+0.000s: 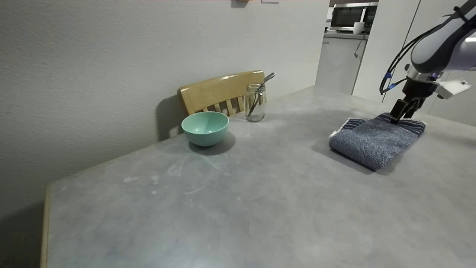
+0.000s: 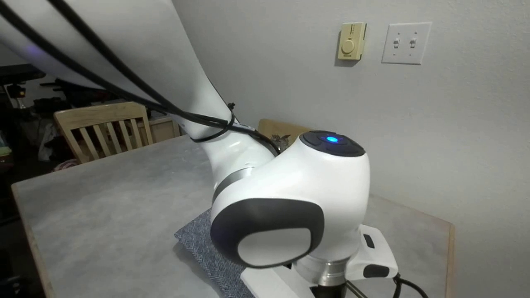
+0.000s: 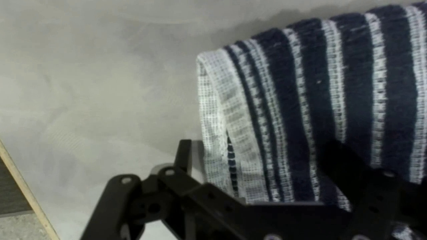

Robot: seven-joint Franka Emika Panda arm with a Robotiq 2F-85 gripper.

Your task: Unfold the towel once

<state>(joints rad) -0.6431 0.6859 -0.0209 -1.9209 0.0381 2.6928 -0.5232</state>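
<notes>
The grey-blue towel (image 1: 375, 143) lies folded on the table in an exterior view, with navy and white striped bands on its top side. A corner of it also shows in an exterior view (image 2: 203, 244), largely hidden behind the arm. In the wrist view the towel's striped end (image 3: 300, 100) fills the right half, its white hem folded over at the left edge. My gripper (image 3: 260, 155) is open over this end. One finger is beside the white hem, the other over the navy stripes. In an exterior view the gripper (image 1: 403, 113) points down at the towel's striped edge.
A teal bowl (image 1: 205, 128) and a glass jar (image 1: 255, 106) with utensils stand near the wall edge of the table (image 1: 260, 208). Wooden chairs (image 1: 223, 87) (image 2: 105, 120) stand at the table. A wall runs along one side. The table edge (image 3: 23, 186) shows in the wrist view.
</notes>
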